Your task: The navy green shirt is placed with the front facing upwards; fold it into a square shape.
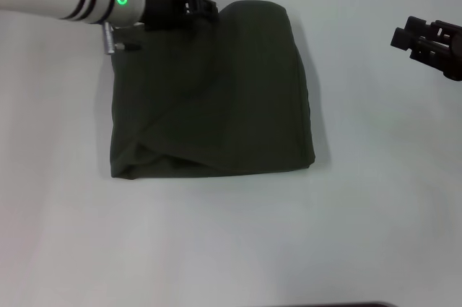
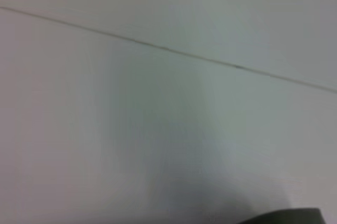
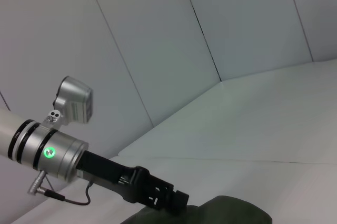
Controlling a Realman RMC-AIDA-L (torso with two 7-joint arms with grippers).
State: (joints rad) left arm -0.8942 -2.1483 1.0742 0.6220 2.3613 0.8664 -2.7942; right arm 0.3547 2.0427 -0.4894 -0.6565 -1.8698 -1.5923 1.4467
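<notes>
Head view: left gripper (image 1: 206,6) at folded navy green shirt (image 1: 216,97) far edge, jaw state unclear to me; lifting may undo fold. Right gripper (image 1: 426,40) idle, well apart.

The navy green shirt (image 1: 216,97) lies flat on the white counter (image 1: 231,249), folded into a rough square of dark olive cloth. Diagonal creases cross its near left part, and its far edge bulges rounded.
</notes>
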